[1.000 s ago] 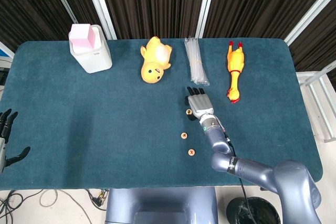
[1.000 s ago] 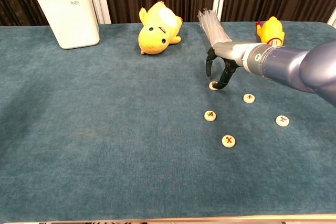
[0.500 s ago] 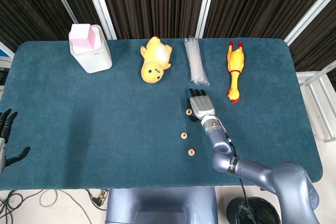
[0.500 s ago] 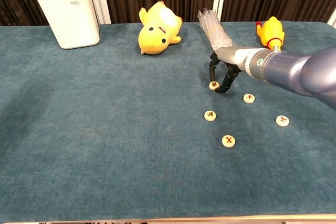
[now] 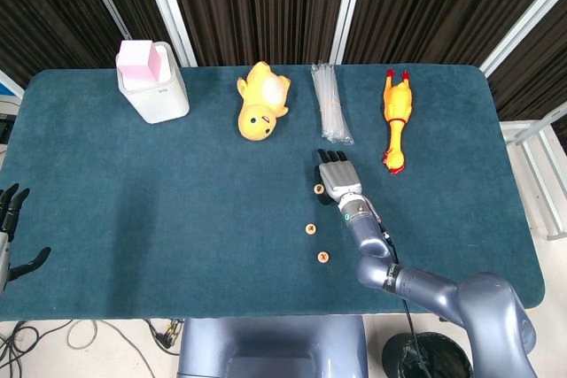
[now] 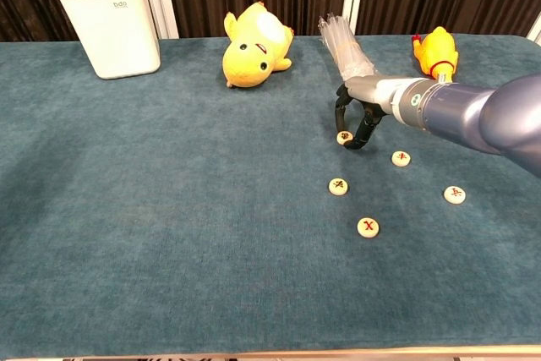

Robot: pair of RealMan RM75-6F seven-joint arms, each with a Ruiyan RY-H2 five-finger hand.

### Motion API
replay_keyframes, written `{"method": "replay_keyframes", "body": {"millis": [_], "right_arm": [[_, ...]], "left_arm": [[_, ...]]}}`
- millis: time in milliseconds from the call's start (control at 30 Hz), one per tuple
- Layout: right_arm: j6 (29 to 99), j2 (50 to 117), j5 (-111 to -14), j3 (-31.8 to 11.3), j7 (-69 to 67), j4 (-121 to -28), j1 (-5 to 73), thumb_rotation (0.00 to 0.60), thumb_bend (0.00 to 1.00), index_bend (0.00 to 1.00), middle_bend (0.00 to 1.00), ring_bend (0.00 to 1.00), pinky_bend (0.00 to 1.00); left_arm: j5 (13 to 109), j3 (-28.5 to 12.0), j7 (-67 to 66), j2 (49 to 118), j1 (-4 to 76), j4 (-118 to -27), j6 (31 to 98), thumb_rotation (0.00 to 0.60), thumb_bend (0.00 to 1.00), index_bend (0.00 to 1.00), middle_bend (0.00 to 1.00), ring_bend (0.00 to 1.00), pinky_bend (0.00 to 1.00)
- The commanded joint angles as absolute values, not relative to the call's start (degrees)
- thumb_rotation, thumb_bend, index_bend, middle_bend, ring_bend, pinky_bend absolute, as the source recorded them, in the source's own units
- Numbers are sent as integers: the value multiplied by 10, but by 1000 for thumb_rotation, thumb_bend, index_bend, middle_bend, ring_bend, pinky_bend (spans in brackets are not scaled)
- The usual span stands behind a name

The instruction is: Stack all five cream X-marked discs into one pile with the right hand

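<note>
The right arm (image 5: 461, 303) is a run of smooth, rounded blue-grey metallic segments, thick at the lower right of the head view and narrowing to a slim forearm with a small teal mark near the wrist. The right hand (image 5: 336, 177) has a pale silver-grey back plate and dark, black-tipped fingers (image 6: 362, 132). At the far left edge of the head view the left hand (image 5: 11, 232) shows as dark grey and black fingers on a lighter grey body.

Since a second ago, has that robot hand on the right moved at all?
Yes, slightly. The right robot hand has dropped closer around the farthest cream disc.
</note>
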State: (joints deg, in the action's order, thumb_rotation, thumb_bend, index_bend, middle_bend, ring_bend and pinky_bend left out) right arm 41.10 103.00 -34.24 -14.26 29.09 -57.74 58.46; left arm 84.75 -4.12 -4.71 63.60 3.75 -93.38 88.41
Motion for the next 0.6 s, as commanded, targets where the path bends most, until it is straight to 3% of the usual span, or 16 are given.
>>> {"method": "replay_keyframes", "body": {"millis": [33, 600], "right_arm": [[410, 1031, -340, -143, 292, -576, 585, 600, 388, 488, 11, 27, 38], [401, 1032, -340, -143, 291, -572, 588, 600, 409, 541, 11, 32, 40]], "left_arm": [[847, -41, -48, 636, 38, -934, 884, 600, 169, 27, 0, 0, 63], [847, -41, -48, 636, 38, -934, 883, 600, 169, 28, 0, 0, 59]]}}
